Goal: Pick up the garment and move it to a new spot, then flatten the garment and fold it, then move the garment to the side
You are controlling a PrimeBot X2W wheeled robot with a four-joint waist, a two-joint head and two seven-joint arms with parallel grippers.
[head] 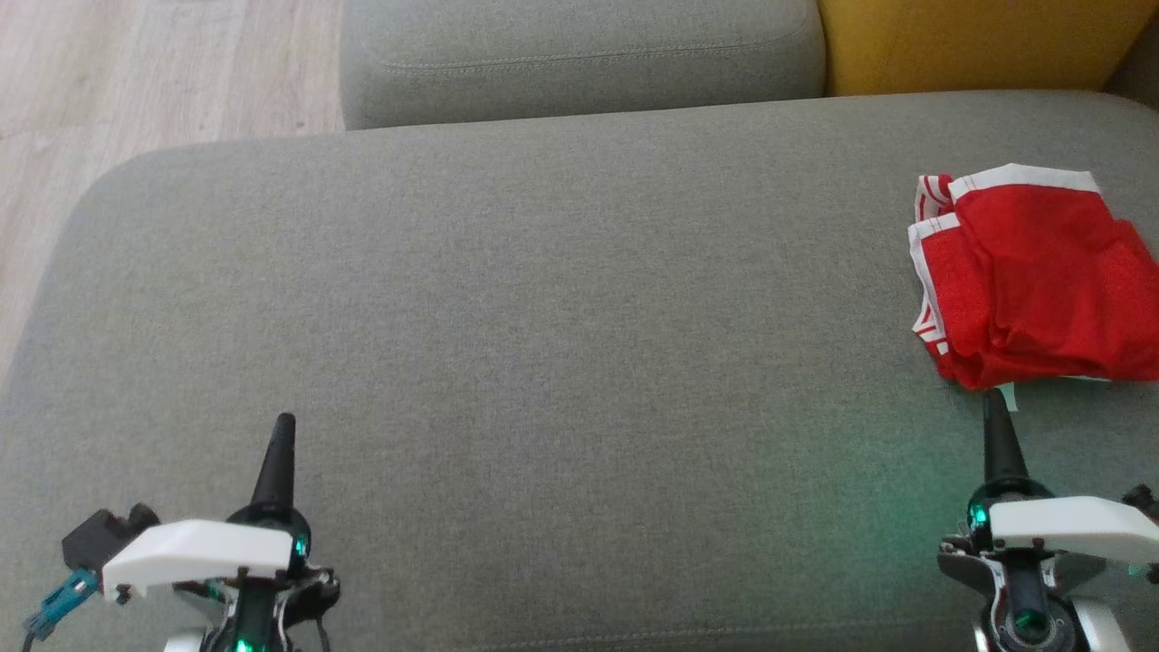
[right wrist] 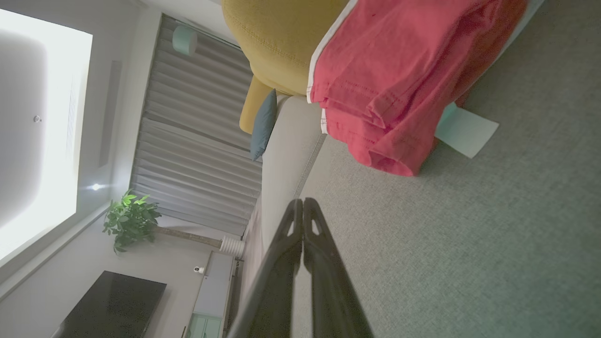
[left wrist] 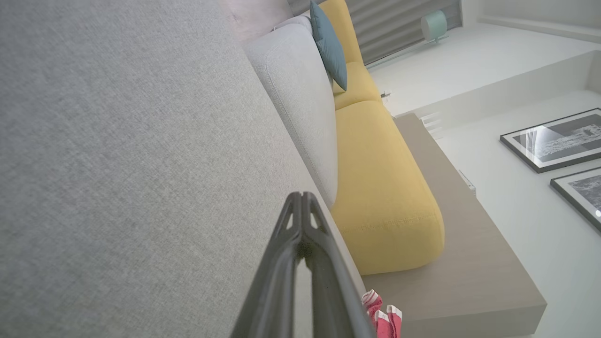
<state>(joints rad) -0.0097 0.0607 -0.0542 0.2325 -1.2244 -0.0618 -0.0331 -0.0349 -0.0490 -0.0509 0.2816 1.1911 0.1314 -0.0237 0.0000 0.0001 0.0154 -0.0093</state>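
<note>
The garment (head: 1032, 276) is red with white trim, folded into a small stack at the right edge of the grey couch seat (head: 543, 317). It also appears close up in the right wrist view (right wrist: 399, 80), with a white tag (right wrist: 465, 131) sticking out from under it. In the left wrist view a corner of the garment (left wrist: 382, 314) peeks out beside the fingers. My right gripper (head: 996, 407) is shut and empty, its tip just short of the garment's near edge. My left gripper (head: 282, 430) is shut and empty, low on the left over bare cushion.
A grey back cushion (head: 579, 54) and a yellow cushion (head: 987, 41) stand behind the seat. Wooden floor (head: 136, 81) shows at the upper left. The seat's wide middle lies between my two grippers.
</note>
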